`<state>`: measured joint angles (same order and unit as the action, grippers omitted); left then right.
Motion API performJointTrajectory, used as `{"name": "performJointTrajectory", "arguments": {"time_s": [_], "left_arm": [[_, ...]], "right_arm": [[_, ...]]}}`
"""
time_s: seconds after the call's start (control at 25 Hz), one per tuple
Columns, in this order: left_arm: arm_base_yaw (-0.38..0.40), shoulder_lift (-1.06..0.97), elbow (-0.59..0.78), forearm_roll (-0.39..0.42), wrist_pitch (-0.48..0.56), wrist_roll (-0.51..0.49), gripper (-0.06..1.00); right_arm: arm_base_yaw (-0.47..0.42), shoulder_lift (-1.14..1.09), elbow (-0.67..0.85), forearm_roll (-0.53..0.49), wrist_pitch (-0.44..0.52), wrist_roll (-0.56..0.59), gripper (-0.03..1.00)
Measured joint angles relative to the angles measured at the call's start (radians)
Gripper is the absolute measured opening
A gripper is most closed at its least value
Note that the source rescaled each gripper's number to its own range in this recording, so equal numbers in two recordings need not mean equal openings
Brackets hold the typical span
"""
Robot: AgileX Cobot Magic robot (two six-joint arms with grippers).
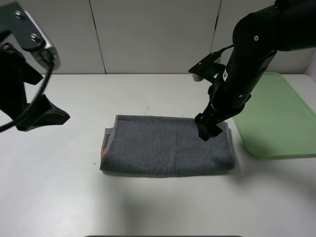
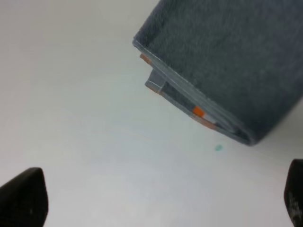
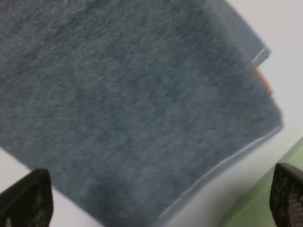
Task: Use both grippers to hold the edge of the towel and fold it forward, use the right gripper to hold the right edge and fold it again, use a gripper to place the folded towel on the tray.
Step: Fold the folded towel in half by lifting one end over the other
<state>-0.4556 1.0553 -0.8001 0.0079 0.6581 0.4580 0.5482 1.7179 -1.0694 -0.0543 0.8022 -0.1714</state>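
Note:
The dark grey towel (image 1: pixel 168 145) lies folded into a long strip in the middle of the table, with orange patterned layers peeking out at its left end (image 2: pixel 199 112). My right gripper (image 1: pixel 208 129) hangs just over the towel's right part, near the far right corner. In the right wrist view it (image 3: pixel 156 203) stands open above the cloth, and the pale hemmed edge of the towel (image 3: pixel 222 163) runs between its fingertips (image 3: pixel 26 198). Off the towel's left end, my left gripper (image 2: pixel 158 208) is open over bare table. The light green tray (image 1: pixel 276 118) lies to the right of the towel.
The left arm (image 1: pixel 19 94) looms large at the left of the exterior high view, raised above the white table (image 1: pixel 74 197). A small green speck (image 2: pixel 218 148) marks the table by the towel's left end. A grey panelled wall runs behind the table.

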Motion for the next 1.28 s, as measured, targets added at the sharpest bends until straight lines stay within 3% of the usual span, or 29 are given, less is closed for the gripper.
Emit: {"name": "performJointTrajectory", "arguments": {"time_s": [0.48,0.72,1.0,1.28], "left_arm": [[0.0,-0.446,0.004,-0.059,0.259,-0.285,1.0],[0.0,-0.694,0.119,-0.061,0.303,-0.411,1.0],[0.0,-0.967,0.277,-0.061,0.308,-0.458,1.0],[0.0,-1.061,0.297,-0.058,0.318,-0.463,1.0]], "right_arm": [[0.0,0.0,0.0,0.098,0.014,0.008,1.0],[0.0,0.0,0.0,0.127,0.013,0.008,1.0],[0.0,0.0,0.0,0.13,0.012,0.008,1.0],[0.0,0.0,0.0,0.136,0.012,0.008,1.0]]}}
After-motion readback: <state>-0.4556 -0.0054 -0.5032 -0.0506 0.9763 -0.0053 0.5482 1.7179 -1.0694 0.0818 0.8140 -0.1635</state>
